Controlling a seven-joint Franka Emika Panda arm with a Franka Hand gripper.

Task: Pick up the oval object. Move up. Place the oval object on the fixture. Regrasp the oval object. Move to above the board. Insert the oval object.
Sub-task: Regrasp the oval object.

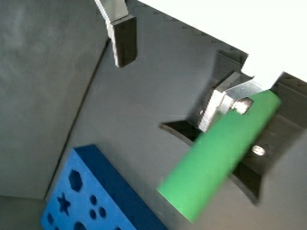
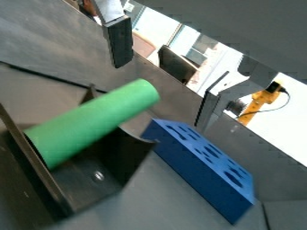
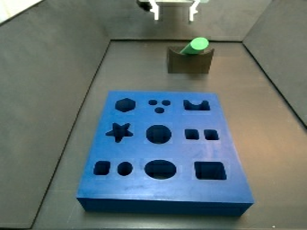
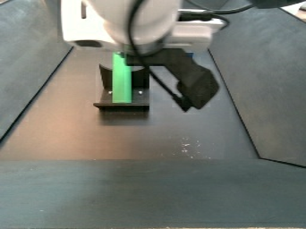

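— Where's the oval object (image 3: 196, 44)?
— Resting in the notch of the fixture (image 3: 188, 62), beyond the far edge of the board (image 3: 162, 151). Long axis tilted — one rounded end up and out, the other down in the cradle.
— And the gripper (image 3: 168, 11)?
— High above the fixture, pointing down, raised well clear of the peg. Fingers (image 1: 124, 40) spread apart — holding nothing.

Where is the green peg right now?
The oval object rests tilted in the fixture, behind the board in a side view. The tool is above it, open, not touching.
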